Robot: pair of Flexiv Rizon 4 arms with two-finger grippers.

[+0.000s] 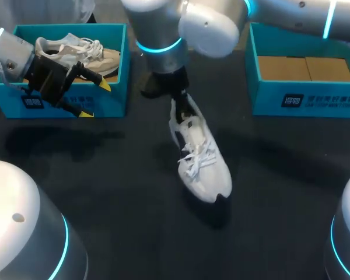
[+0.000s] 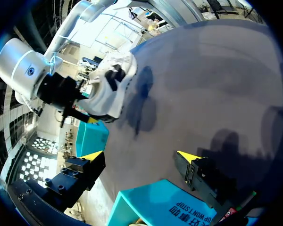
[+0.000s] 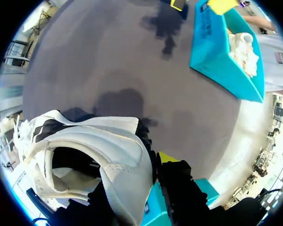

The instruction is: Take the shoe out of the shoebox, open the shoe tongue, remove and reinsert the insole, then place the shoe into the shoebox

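White shoe [image 1: 201, 163]: out of its box, held above the dark desk [image 1: 122, 175] about midway between the two shoeboxes. The toe points to the near edge and the heel to the far side, with the laces on top. The heel is lifted off the desk.

Right jaws: closed on the heel collar of the white shoe. The right wrist view shows one yellow fingertip [image 3: 167, 157] against the outside of the heel, and the other finger seems to sit inside the opening. Gripping the heel probably steadies the shoe and leaves the tongue and opening free.

Left jaws: spread wide and empty, with the fingertips [image 2: 92, 155] hanging just over the front wall of the left shoebox [image 1: 114, 102], well apart from the white shoe. This looks like a waiting post.

Left shoebox contents: a second, pale shoe [image 1: 76, 52] lying inside.

Right shoebox [image 1: 268, 96]: shows only a bare cardboard floor (likely where the white shoe goes back).

Stage: removal looks done. The tongue does not appear opened yet, and no insole is visible.

Next need: the left arm [image 1: 11, 58] must cross to the tongue while the right arm [image 1: 163, 41] keeps the heel pinned.

Risk: the shoe could pivot about the heel when the tongue is pulled.
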